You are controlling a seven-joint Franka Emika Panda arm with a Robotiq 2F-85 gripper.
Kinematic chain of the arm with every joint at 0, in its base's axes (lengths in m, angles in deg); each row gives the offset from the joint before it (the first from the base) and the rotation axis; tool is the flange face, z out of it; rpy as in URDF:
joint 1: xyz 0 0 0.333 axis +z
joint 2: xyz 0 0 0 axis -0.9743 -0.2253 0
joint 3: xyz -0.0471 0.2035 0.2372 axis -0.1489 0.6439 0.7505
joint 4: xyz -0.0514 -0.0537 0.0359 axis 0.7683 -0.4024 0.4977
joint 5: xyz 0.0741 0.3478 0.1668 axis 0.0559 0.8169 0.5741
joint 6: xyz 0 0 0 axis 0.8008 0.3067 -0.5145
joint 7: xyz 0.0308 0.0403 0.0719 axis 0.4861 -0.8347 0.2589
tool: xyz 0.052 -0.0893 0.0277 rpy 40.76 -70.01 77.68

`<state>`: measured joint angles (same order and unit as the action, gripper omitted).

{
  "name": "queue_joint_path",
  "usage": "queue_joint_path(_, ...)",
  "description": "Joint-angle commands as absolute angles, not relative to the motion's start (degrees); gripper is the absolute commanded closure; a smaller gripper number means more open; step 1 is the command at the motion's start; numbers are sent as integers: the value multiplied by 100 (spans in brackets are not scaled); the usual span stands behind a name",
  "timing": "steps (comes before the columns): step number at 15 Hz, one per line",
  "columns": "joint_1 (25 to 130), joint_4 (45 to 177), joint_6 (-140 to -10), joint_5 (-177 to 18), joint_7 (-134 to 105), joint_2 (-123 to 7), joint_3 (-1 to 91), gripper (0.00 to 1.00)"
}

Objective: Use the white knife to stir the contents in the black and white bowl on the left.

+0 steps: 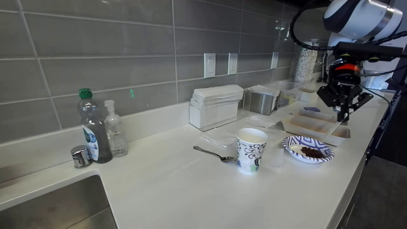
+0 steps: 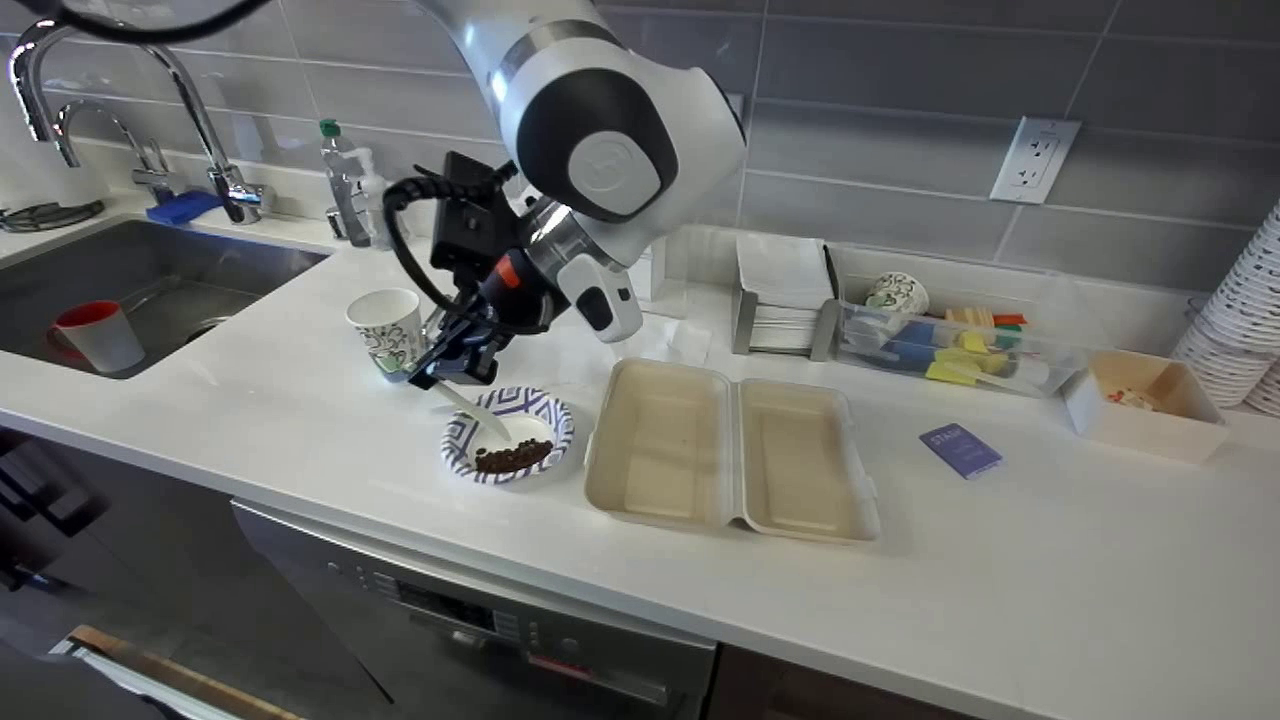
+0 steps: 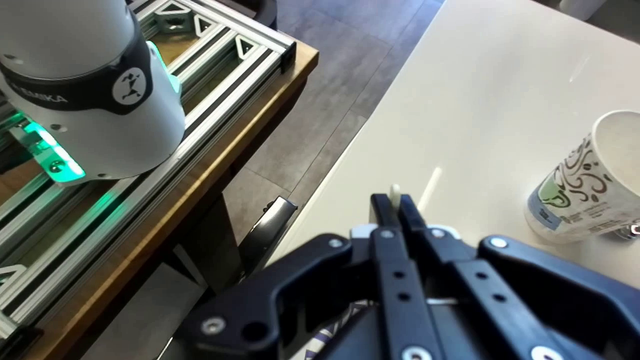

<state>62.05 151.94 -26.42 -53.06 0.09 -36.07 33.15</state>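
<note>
The bowl (image 1: 306, 140) is shallow and round with a blue-violet and white patterned rim; in an exterior view it stands right of the cup (image 2: 553, 402). Dark brown bean-like contents (image 1: 312, 152) lie in it, also seen in an exterior view (image 2: 513, 456). My gripper (image 1: 342, 117) is above the bowl, shut on the white knife (image 1: 332, 130). The knife slants down into the bowl (image 2: 474, 411); whether its tip touches the contents I cannot tell. In the wrist view the gripper (image 3: 395, 202) pinches the knife's end (image 3: 395, 192); the bowl's rim (image 3: 325, 336) is mostly hidden.
A patterned paper cup (image 2: 385, 332) stands beside the bowl, with a metal spoon (image 1: 219, 156) next to it. An open takeout box (image 2: 660, 440) lies close on the bowl's other side. Napkin stacks (image 1: 219, 105) stand by the wall. The counter's front edge (image 2: 400, 533) is near the bowl.
</note>
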Motion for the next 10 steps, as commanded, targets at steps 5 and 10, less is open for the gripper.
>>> queue_joint_path(5,6114,14825,-2173,-4476,-254,-4474,3224,99)
queue_joint_path(10,6103,14720,-1933,-4459,-148,-4829,3212,99)
